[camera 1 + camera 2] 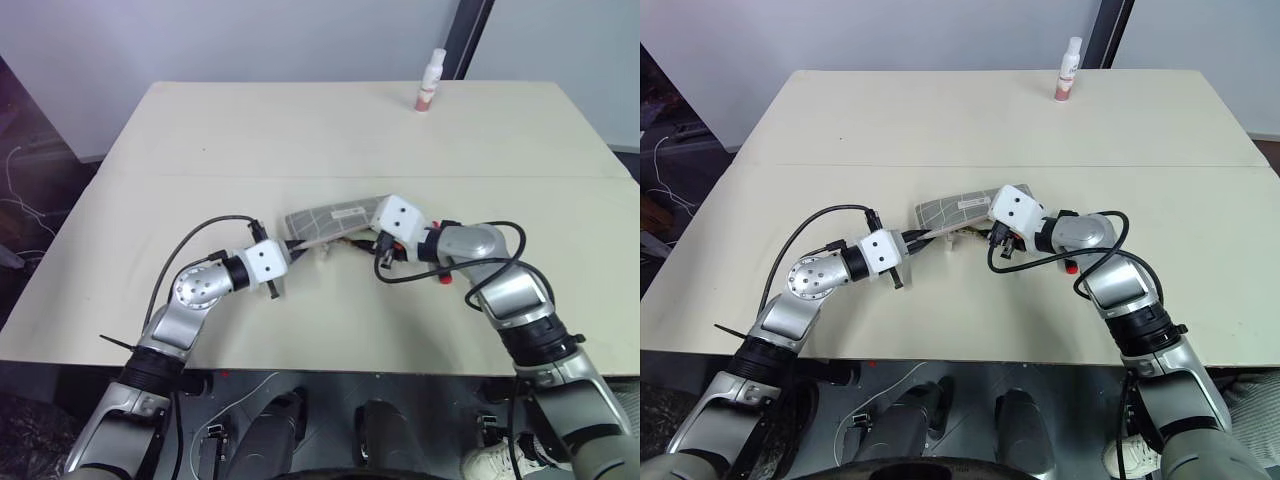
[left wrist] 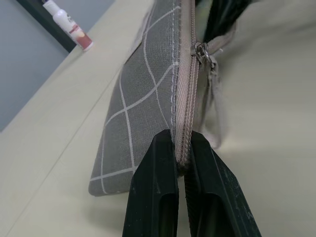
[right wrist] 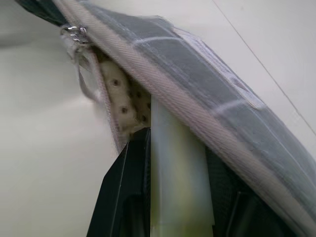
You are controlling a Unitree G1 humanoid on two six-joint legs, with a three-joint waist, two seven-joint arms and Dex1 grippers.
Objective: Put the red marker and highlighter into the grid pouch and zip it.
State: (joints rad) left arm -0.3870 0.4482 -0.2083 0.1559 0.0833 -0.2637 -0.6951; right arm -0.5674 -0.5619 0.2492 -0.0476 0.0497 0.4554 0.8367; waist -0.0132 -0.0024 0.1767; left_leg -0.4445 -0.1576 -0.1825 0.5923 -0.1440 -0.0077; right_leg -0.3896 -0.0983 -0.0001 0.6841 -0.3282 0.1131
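The grid pouch lies mid-table, grey with thin white lines and a white label. My left gripper is shut on the pouch's zip edge at its near-left end. The zip slider sits partway along the zip, and beyond it the pouch gapes open. My right gripper is shut on the pale yellow highlighter, whose front end pokes into that opening at the pouch's right end. A bit of the red marker peeks out on the table under my right forearm; the rest of it is hidden.
A small white-and-reddish bottle stands at the table's far edge, right of centre. The pale table spreads wide around the pouch. A black cable loops from each wrist close to the pouch.
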